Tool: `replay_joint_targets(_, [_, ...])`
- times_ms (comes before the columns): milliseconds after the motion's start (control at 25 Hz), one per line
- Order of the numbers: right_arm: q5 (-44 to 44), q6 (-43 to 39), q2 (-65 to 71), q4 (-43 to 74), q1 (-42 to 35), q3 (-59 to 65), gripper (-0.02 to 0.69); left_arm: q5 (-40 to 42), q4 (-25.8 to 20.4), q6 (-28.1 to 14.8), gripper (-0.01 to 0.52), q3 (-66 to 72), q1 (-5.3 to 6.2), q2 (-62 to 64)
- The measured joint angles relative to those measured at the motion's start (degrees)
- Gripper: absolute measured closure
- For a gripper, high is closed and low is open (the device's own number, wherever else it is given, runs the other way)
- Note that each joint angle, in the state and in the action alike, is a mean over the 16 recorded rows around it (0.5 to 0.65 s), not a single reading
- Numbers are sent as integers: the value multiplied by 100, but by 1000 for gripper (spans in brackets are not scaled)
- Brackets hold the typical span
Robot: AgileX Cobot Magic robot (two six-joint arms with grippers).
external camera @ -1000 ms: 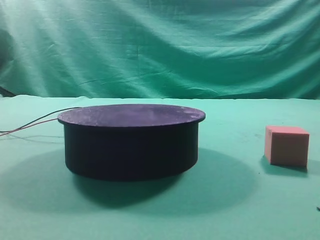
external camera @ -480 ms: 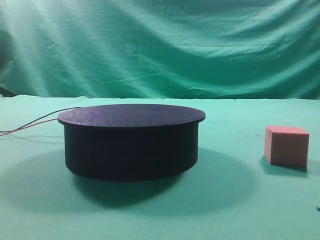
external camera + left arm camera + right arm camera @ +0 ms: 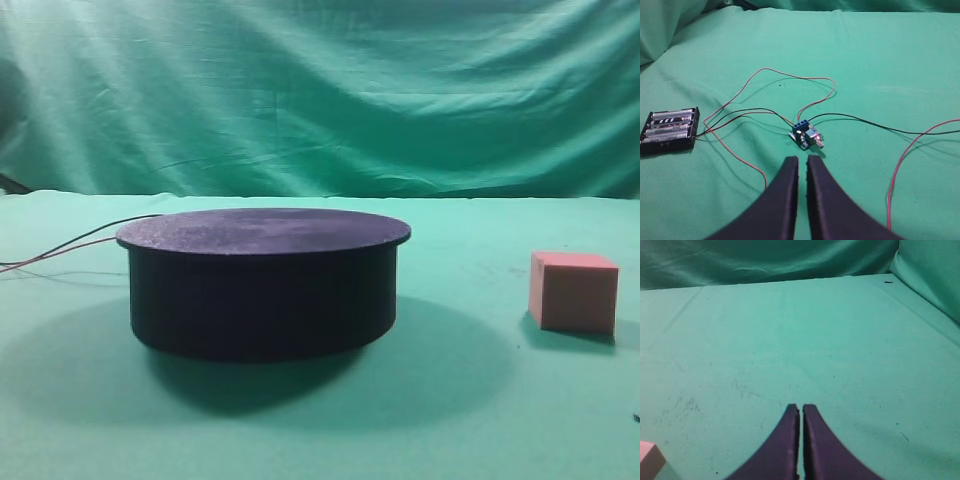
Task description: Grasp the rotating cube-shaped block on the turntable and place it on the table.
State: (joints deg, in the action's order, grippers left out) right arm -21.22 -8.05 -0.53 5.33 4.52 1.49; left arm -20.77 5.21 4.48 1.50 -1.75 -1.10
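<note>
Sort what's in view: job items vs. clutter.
Job: cube-shaped block resting on the table, turntable, right gripper shut.
Lying about: battery holder, small circuit board, red and black wires, left gripper shut on nothing.

turntable (image 3: 262, 282) centre-left on table (image 3: 470, 400) | cube-shaped block (image 3: 573, 290) right, apart

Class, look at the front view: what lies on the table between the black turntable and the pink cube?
Nothing: in the exterior high view only bare green table lies between the turntable and the cube-shaped block, crossed partly by the turntable's shadow.
</note>
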Motion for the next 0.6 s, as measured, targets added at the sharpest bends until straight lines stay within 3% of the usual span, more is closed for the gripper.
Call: replay_joint_targets(600, [-7,25,0,-21,43,0,665,0,0,0,514,0,0,0])
